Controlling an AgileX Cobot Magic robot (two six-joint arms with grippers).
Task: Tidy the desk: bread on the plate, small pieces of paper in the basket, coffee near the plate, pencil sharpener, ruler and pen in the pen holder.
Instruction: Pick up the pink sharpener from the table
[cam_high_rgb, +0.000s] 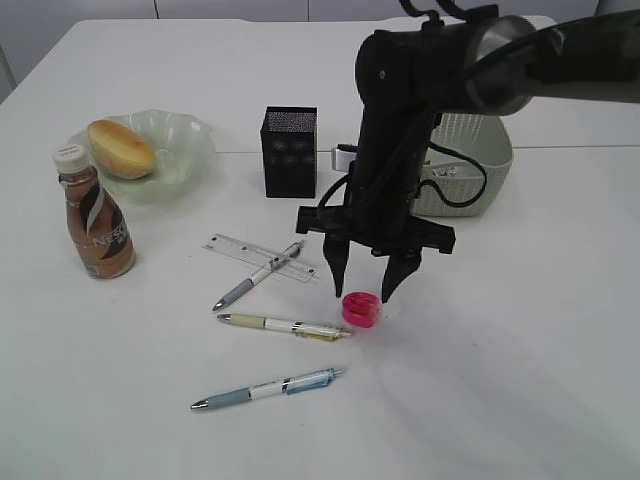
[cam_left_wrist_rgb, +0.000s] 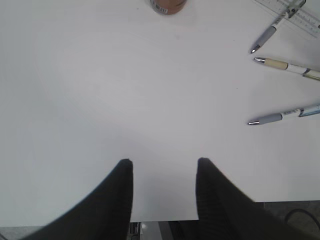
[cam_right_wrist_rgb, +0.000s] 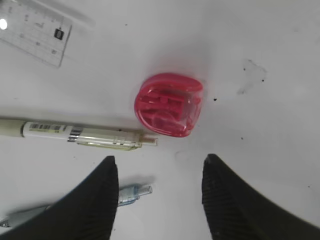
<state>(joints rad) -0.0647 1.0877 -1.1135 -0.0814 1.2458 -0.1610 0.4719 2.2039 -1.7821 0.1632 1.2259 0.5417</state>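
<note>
Blue-grey pen (cam_high_rgb: 268, 388) lies nearest the camera, long axis left-right, tip to the left. Just beyond it a cream pen (cam_high_rgb: 284, 325), same axis, its right end almost touching the pink pencil sharpener (cam_high_rgb: 361, 309). A third pen (cam_high_rgb: 258, 276) lies diagonally across the clear ruler (cam_high_rgb: 258, 257).

Right gripper (cam_high_rgb: 366, 283) hangs directly over the sharpener, jaws moderately wide and empty. In the right wrist view the sharpener (cam_right_wrist_rgb: 169, 104) sits just ahead of the two fingertips (cam_right_wrist_rgb: 107, 167) and roughly centred between them, not yet inside the gap. Its flat end faces right, rounded end left. Cream pen's end (cam_right_wrist_rgb: 90, 135) is close to the left fingertip, so a straight drop risks clipping it.

Left gripper (cam_left_wrist_rgb: 162, 162) hovers over bare tabletop (cam_left_wrist_rgb: 100, 90) at the near left edge, jaws half open, nothing between them. Right arm is clearly nearer the sharpener; left is well apart from it.

Done by the look of it: bread (cam_high_rgb: 121, 148) on the plate (cam_high_rgb: 190, 135), coffee (cam_high_rgb: 93, 213) just beside the plate. Basket (cam_high_rgb: 470, 150) far right, mostly hidden behind the arm; cannot tell if the paper is in it. Pen holder (cam_high_rgb: 289, 150) stands far of the ruler, left of the right arm.

Likely next: nudge forward, descend, close on the sharpener.
</note>
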